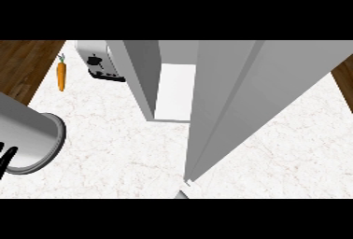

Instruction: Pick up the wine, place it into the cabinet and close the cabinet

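Observation:
No wine bottle shows anywhere in the head view. The grey cabinet (141,74) stands at the middle of the counter with its pale inside (173,93) showing. Its door (228,112) is swung open and runs from the upper right down to the lower middle, hiding the counter behind it. A grey round container stands at the left edge, and only a black sliver of my left hand (5,158) shows at the lower left, well away from the cabinet. My right hand is out of sight.
A carrot (61,75) lies on the white marble counter (110,144) at the upper left, beside a toaster (98,63) next to the cabinet's left wall. Dark wood borders the counter at both upper corners. A small grey tip (181,194) pokes in below the door's corner.

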`<action>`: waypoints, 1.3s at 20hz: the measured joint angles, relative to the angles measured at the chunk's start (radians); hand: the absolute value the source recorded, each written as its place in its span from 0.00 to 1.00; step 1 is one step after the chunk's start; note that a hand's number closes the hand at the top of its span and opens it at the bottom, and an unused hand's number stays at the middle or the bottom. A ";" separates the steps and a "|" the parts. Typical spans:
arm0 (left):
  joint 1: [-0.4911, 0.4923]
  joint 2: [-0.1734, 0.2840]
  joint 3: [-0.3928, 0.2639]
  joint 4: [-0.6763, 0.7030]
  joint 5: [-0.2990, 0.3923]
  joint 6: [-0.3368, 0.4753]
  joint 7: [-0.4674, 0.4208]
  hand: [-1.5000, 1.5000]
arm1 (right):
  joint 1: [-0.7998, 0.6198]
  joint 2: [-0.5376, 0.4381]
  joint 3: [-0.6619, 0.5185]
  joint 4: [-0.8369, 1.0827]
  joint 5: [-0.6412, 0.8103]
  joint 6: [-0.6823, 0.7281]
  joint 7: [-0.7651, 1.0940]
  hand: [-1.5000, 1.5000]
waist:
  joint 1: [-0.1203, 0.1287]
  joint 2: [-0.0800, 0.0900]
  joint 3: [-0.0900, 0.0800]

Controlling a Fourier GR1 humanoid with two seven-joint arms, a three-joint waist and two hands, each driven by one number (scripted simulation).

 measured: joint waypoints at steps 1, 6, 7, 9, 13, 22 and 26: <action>0.015 0.011 0.011 0.007 0.002 -0.020 -0.005 0.00 | -0.017 -0.012 0.005 -0.001 0.011 -0.033 -0.006 1.00 | 0.002 -0.001 0.000; 0.050 0.038 0.057 0.057 0.004 -0.098 -0.020 0.00 | -0.107 -0.052 0.017 0.011 0.018 -0.185 -0.038 1.00 | 0.010 0.003 -0.001; 0.062 0.044 0.065 0.059 0.002 -0.110 -0.023 0.00 | -0.127 -0.056 0.014 0.019 0.012 -0.207 -0.041 1.00 | 0.014 0.003 -0.001; 0.070 0.054 0.087 0.080 0.012 -0.138 -0.017 0.00 | -0.171 -0.054 0.001 0.047 -0.001 -0.240 -0.051 1.00 | 0.018 0.007 -0.001; 0.096 0.074 0.130 0.113 0.027 -0.185 -0.003 0.00 | -0.329 0.042 -0.079 0.237 0.003 -0.293 -0.062 1.00 | 0.021 0.011 0.000; 0.150 0.076 0.199 0.160 0.016 -0.275 0.042 0.00 | -0.622 0.100 -0.308 0.634 -0.168 -0.225 -0.175 1.00 | 0.017 0.019 0.002; 0.169 0.061 0.231 0.171 0.004 -0.299 0.056 0.00 | -0.699 0.104 -0.377 0.801 -0.248 -0.124 -0.258 1.00 | 0.015 0.020 0.003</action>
